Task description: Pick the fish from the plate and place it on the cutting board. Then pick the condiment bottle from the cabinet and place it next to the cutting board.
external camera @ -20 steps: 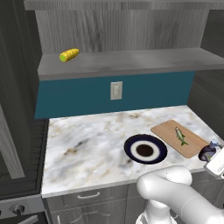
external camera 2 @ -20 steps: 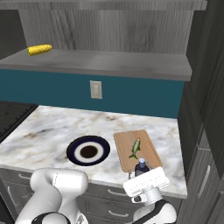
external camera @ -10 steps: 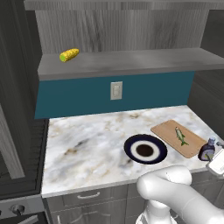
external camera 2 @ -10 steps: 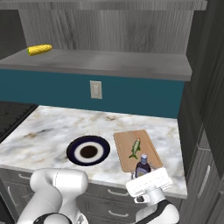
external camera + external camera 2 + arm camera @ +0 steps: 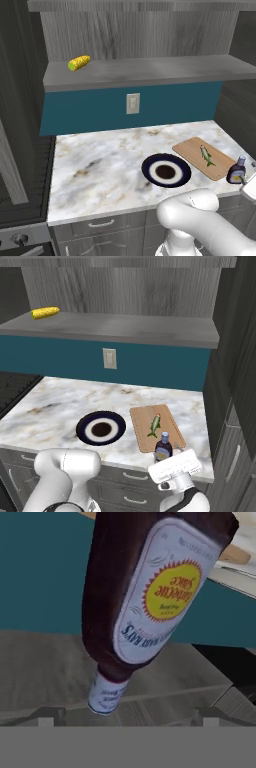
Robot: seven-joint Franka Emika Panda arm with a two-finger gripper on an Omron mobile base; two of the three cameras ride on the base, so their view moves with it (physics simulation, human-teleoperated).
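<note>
The fish lies on the board, roughly along its length. The board sits flat on the marble counter, toward its right end. The plate rests on the counter just left of the board, apart from it, with nothing on it.

The bottle stands upright on the counter near the front edge, just in front of the middle of the board's front edge; whether it touches the board cannot be told. In the left base view the bottle appears at the same edge. In the hand view the bottle is seen upside down and very close, label facing the camera, cap toward the bottom of that view.

The gripper is below and in front of the bottle, at the counter's front edge, behind a white flange. Its jaws stand wide apart, and nothing is held: the fingertips sit spread at the bottom corners of the hand view, clear of the bottle.

The cabinet shelf carries a corn cob at its left end. A wall socket is set in the teal strip beneath it.
</note>
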